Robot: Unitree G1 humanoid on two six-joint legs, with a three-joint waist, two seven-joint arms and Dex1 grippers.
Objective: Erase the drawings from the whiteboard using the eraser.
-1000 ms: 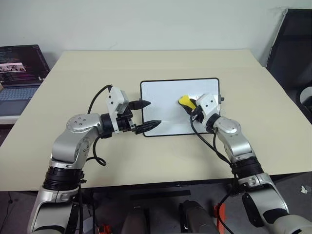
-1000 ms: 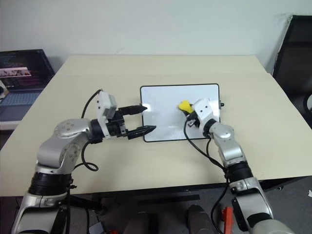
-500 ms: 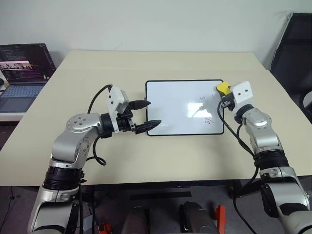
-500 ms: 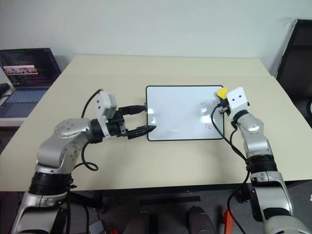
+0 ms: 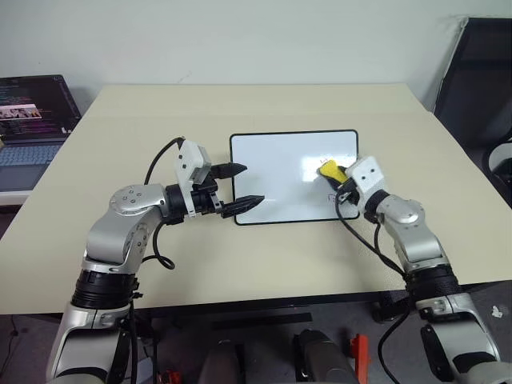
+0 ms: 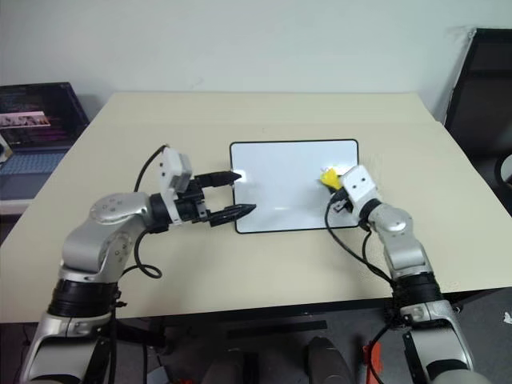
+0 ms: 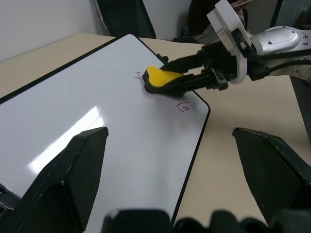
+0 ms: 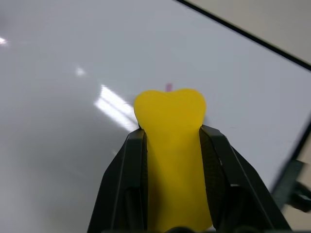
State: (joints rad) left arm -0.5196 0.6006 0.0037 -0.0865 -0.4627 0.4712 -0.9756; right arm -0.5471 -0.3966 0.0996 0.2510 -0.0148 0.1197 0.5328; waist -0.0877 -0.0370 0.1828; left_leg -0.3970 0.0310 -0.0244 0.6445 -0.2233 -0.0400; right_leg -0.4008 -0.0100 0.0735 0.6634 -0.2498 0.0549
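The whiteboard (image 5: pixel 280 180) lies flat in the middle of the table. My right gripper (image 5: pixel 333 174) is shut on the yellow eraser (image 5: pixel 328 169), its black fingers (image 8: pixel 130 170) clamping both sides. The eraser (image 7: pixel 159 79) rests on the board's right part. Two small red drawings remain: one scribble (image 7: pixel 137 75) just beyond the eraser's tip and one (image 7: pixel 183 107) near the board's right edge. My left gripper (image 5: pixel 250 185) is open at the board's left edge, both fingertips (image 7: pixel 68 179) over the white surface and nothing between them.
An open laptop (image 5: pixel 32 120) stands on a side surface at the far left. A black chair (image 5: pixel 480 80) is past the table's right corner. Bare beige tabletop (image 5: pixel 240 264) surrounds the board.
My right gripper carried the eraser from the board's middle out to its top right corner, then back onto the right part. The left arm stayed put. The camera swayed.
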